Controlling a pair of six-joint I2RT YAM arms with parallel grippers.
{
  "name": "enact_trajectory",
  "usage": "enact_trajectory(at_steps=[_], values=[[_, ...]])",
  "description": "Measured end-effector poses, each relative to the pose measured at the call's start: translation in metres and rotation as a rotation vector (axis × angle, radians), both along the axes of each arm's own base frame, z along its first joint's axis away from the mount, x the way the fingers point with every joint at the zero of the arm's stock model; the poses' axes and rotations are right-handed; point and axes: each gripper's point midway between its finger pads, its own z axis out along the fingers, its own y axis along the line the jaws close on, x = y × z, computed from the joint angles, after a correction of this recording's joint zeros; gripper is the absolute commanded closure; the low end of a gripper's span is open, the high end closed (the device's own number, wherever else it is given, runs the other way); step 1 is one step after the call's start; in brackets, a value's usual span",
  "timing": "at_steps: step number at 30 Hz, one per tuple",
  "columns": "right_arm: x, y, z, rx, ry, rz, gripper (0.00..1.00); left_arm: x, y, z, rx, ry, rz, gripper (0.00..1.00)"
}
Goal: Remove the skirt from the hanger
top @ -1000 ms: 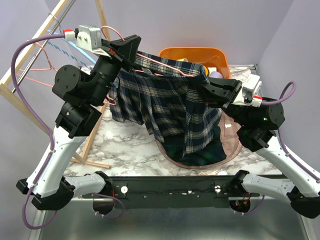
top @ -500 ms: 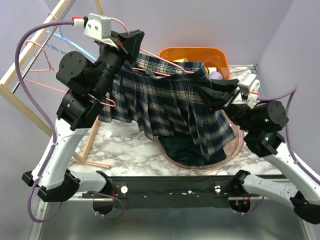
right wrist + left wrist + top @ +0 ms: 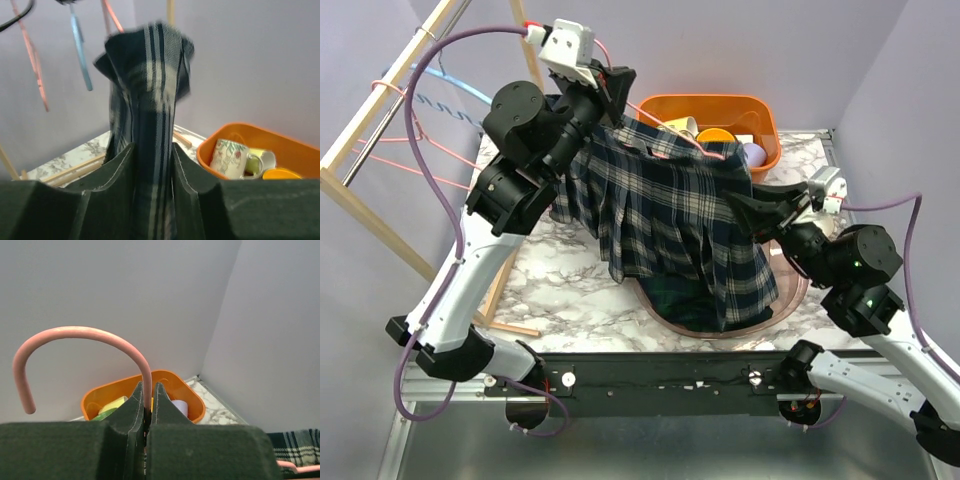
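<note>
Lowered, hanger [image 3: 80, 332], skirt [image 3: 670, 210] pinched

**A:** Chunky black joints up top on the left arm [image 3: 510, 190], white shells lower down, a purple cable [image 3: 412, 120] looping alongside.

**B:** Same livery on the right arm [image 3: 855, 270]. There's a white camera box [image 3: 567, 42], red-tipped, at the wrist.

**A:** The left gripper [image 3: 149, 390] has matte, dark, wedge-shaped fingers. The base rail [image 3: 660, 380] is black, dotted with screws.
</note>
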Motion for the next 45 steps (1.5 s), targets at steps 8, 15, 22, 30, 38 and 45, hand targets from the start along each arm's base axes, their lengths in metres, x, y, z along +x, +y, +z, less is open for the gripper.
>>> enact_trajectory(at_steps=[8, 15, 22, 30, 38, 45], values=[[0.004, -0.009, -0.016, 0.018, 0.076, -0.043, 0.87, -0.002, 0.028, 0.035, -0.057, -0.062, 0.091, 1.00], [0.012, -0.003, -0.029, 0.006, 0.117, -0.051, 0.99, -0.001, 0.030, 0.033, -0.037, -0.059, 0.102, 1.00], [0.030, -0.045, -0.032, 0.132, 0.191, -0.278, 0.99, 0.004, 0.035, 0.038, -0.041, -0.058, 0.150, 1.00], [0.039, -0.079, -0.074, 0.187, 0.274, -0.460, 0.99, 0.009, 0.049, 0.083, -0.184, -0.102, 0.221, 1.00], [0.030, -0.065, -0.048, 0.160, 0.205, -0.360, 0.99, -0.005, 0.048, 0.081, -0.284, -0.064, 0.142, 1.00], [0.034, -0.040, 0.003, 0.116, 0.122, -0.279, 0.99, -0.057, 0.052, 0.112, -0.472, -0.101, -0.061, 1.00]])
